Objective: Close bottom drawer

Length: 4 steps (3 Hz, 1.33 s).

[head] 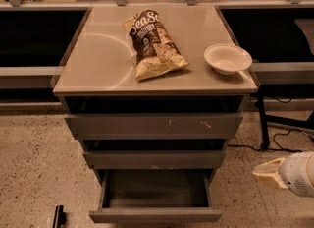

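The bottom drawer (155,215) is the narrowest of the three grey drawers. It is pulled out toward me, showing its dark inside, and its plain flat front sits near the lower edge of the view. The mid-width drawer (155,159) and the widest drawer with pale scratch marks (154,124) stand above it, each pulled out a little. My gripper (269,171) is the pale cream and white part at the lower right. It hangs above the floor, to the right of the bottom drawer and apart from it.
The cabinet top (98,65) holds a chip bag (154,42) and a white bowl (227,58). Dark cables (289,131) lie on the speckled floor at the right. A small black object (58,216) stands at the lower left. Low shelves flank the cabinet.
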{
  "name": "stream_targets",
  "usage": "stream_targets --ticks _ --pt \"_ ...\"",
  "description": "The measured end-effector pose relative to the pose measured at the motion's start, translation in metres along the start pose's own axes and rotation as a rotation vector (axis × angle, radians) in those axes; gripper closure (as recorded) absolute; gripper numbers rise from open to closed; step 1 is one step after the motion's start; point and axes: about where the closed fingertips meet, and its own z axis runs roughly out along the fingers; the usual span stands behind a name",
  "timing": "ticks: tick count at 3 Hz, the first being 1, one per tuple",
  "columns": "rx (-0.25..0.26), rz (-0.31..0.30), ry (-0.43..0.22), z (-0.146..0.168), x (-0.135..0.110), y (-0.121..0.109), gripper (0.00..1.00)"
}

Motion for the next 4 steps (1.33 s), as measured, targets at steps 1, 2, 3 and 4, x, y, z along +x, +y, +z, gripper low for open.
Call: stream_targets --ticks 1,2,3,4 --pt "-0.067 0.081 -0.034 0.049 0.031 -0.001 1.00" --pt "-0.158 0.142 -0.064 0.096 0.053 0.002 1.00" --pt "-0.158 0.145 -0.064 0.097 0.054 0.002 1.00" --pt "-0.170 0.192 -0.080 0.121 0.072 0.000 1.00"
